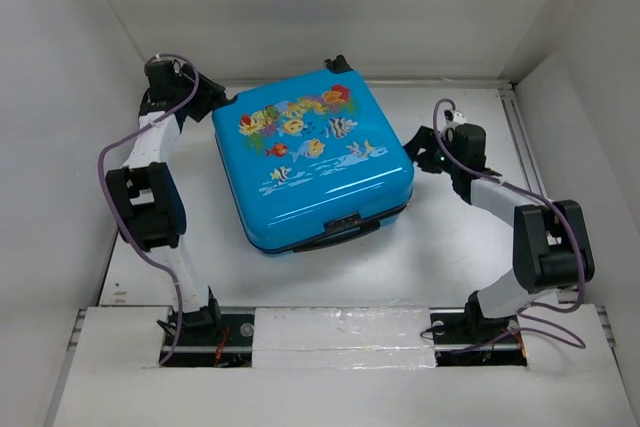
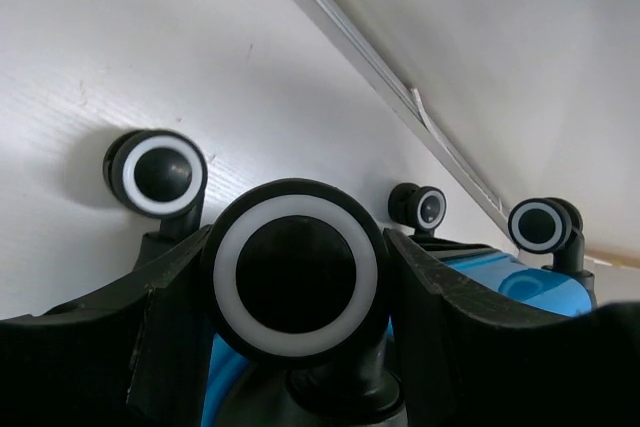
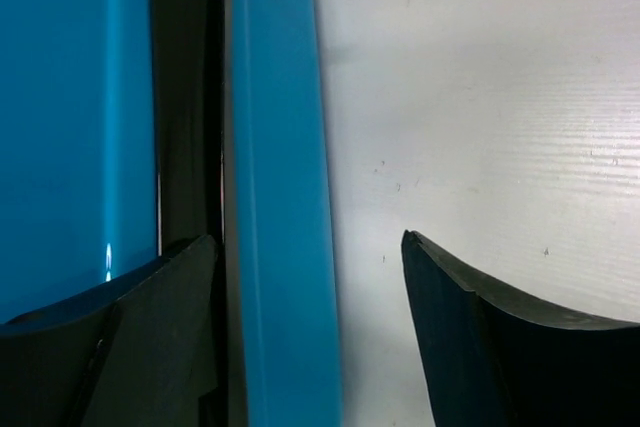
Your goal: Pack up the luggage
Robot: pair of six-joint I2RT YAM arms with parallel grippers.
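The luggage (image 1: 310,162) is a bright blue hard-shell suitcase with a fish print. It lies flat and closed in the middle of the table, with its black handle (image 1: 340,231) facing the arms. My left gripper (image 1: 215,102) is at its far left corner. In the left wrist view the left gripper (image 2: 295,247) is closed on a black, white-ringed wheel (image 2: 295,272) that fills the gap between the fingers. My right gripper (image 1: 413,152) is at the right side. It is open (image 3: 308,237) astride the blue lower shell edge (image 3: 280,147), beside the dark seam (image 3: 190,97).
Three other wheels show in the left wrist view (image 2: 155,172), (image 2: 430,207), (image 2: 540,225). White walls close in the table at the back (image 1: 350,7), left and right. A metal strip (image 2: 400,87) runs along the foot of the back wall. Bare white table (image 3: 480,97) lies right of the suitcase.
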